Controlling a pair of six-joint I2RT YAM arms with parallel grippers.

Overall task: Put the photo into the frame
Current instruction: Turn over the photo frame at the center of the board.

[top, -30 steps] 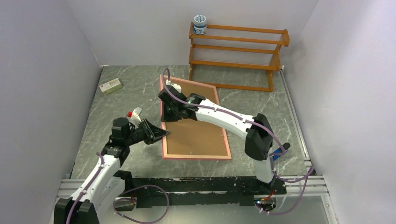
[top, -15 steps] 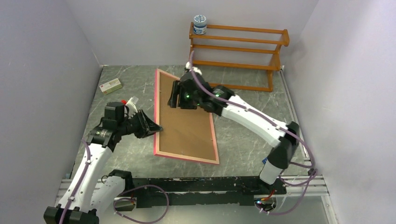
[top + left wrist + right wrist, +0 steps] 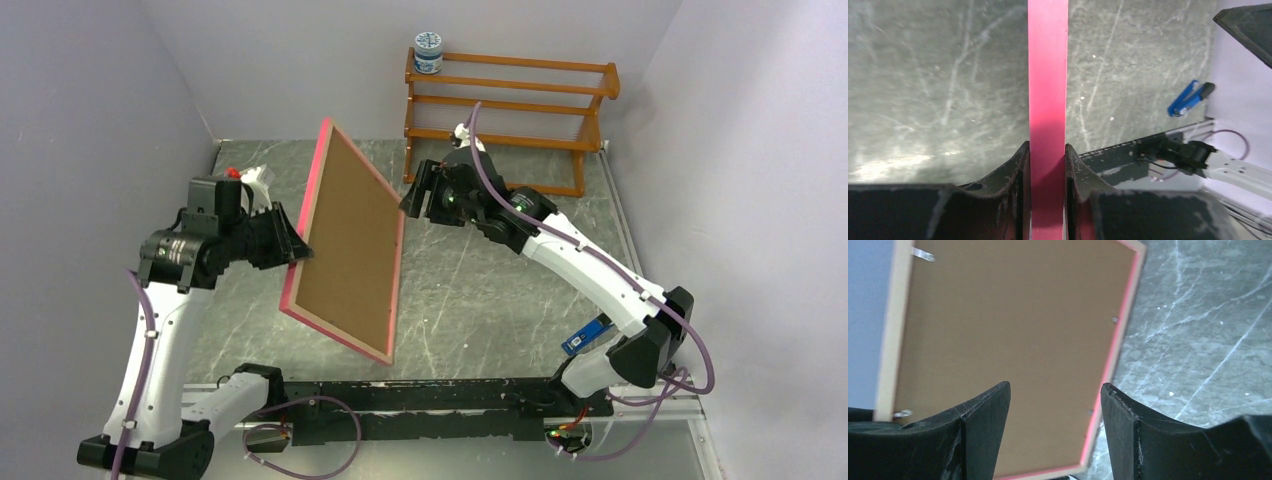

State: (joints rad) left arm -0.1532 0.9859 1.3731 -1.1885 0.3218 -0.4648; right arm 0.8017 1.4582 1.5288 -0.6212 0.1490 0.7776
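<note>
Currently the left gripper (image 3: 298, 252) is clamped on the pink edge of the frame (image 3: 350, 245), holding it steeply tilted above the table (image 3: 480, 290), long axis near-to-far. The right gripper (image 3: 412, 203) stands open and empty, just right of the frame's back. No photo is visible.

The frame (image 3: 316, 170) stands steeply tilted over the table (image 3: 480, 290), with its pink edge to the left and its brown backing panel (image 3: 350, 250) facing right. The left gripper (image 3: 292, 247) clamps the frame's left edge nearer its near end. The right gripper (image 3: 418, 197) hangs just right of the frame's upper part, apart from it. Behind the frame and to its right stands an orange-brown wooden rack (image 3: 510, 120) with a jar (image 3: 428, 52) on top.
</note>
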